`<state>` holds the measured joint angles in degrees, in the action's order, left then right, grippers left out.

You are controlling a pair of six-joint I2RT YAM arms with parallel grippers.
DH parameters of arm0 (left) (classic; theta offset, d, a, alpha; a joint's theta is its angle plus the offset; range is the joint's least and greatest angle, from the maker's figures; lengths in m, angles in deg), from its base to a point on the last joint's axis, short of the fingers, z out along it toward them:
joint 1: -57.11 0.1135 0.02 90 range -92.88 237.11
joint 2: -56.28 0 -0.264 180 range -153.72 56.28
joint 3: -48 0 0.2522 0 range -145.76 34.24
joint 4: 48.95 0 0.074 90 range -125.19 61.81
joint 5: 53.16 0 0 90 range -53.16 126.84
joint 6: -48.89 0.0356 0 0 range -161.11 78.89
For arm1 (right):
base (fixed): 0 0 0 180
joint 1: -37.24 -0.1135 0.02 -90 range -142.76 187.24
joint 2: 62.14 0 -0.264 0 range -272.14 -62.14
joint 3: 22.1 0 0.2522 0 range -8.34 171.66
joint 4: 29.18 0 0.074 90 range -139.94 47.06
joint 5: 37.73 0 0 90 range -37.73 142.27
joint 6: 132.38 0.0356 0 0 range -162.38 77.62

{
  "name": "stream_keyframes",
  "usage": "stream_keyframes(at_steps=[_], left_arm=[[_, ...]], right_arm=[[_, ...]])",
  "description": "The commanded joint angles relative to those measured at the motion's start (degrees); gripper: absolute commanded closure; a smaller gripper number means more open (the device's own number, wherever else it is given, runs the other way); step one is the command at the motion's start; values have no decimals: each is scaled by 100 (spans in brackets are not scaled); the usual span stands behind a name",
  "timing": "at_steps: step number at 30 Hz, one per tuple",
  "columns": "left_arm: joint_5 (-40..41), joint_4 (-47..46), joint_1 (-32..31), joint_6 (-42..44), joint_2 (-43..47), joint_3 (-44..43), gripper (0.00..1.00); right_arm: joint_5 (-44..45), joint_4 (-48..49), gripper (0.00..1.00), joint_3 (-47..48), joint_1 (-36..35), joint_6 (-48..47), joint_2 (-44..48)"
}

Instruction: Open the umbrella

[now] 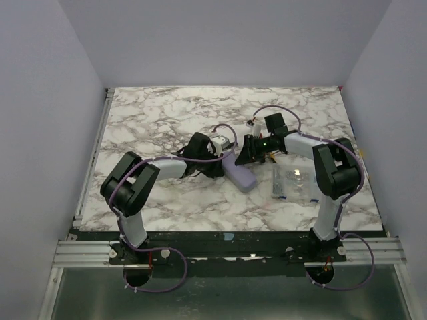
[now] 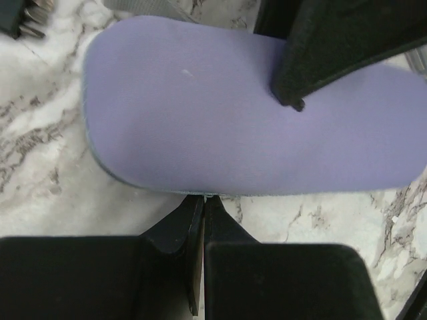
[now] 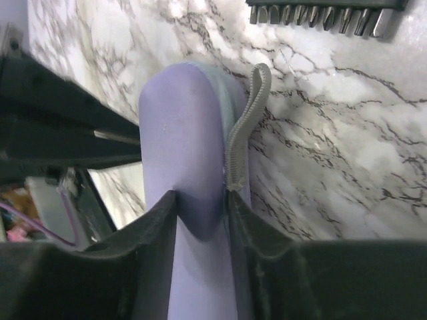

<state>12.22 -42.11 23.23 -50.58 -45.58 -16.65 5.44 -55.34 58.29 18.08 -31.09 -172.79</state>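
Note:
The umbrella lies on the marble table inside its pale lavender sleeve [image 1: 241,176]; no canopy, shaft or handle shows. In the left wrist view the sleeve [image 2: 220,113] fills much of the frame's upper half. My left gripper [image 2: 203,199] is shut, its tips at the sleeve's near edge, where they seem to pinch a thin bit of seam. My right gripper [image 3: 200,200] is partly open around the sleeve [image 3: 183,133], one finger on each side, next to a grey strap loop [image 3: 243,127]. From above, the left gripper [image 1: 219,165] and the right gripper [image 1: 245,155] meet at the sleeve's far end.
A clear plastic box [image 1: 293,181] lies right of the sleeve. A black holder of screwdriver bits [image 3: 320,15] lies just beyond the sleeve's tip. Small bits of hardware [image 1: 273,157] sit under the right arm. Grey walls enclose the table on three sides.

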Motion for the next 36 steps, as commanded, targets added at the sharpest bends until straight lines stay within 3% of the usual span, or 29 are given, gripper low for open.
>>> stream_keyframes(at_steps=[1, 4, 9, 11, 14, 16, 31, 36], left_arm=[[-366, -16, 119, 315, -161, -334, 100], [-428, 65, 115, 445, -171, -368, 100], [-483, 119, 112, 502, -206, -427, 100], [-484, 120, 110, 517, -204, -426, 100], [-502, 138, 62, 572, -170, -383, 100], [-531, 172, -17, 612, -129, -320, 100], [-693, -99, -1140, 263, 642, 822, 100], [-554, -104, -965, 302, 690, 865, 100]], right_arm=[[-348, -849, 53, -38, 0, -381, -115], [-388, -775, 38, 44, 4, -278, -238], [-362, -459, 37, 196, -8, 57, -449], [-359, -273, 46, 151, -8, 204, -481], [-299, 123, 74, -11, -13, 481, -442], [-156, 235, 99, -54, 1, 641, -461], [1295, 1858, 100, -783, 74, 2205, 240], [1354, 2082, 100, -944, 138, 2129, 430]])
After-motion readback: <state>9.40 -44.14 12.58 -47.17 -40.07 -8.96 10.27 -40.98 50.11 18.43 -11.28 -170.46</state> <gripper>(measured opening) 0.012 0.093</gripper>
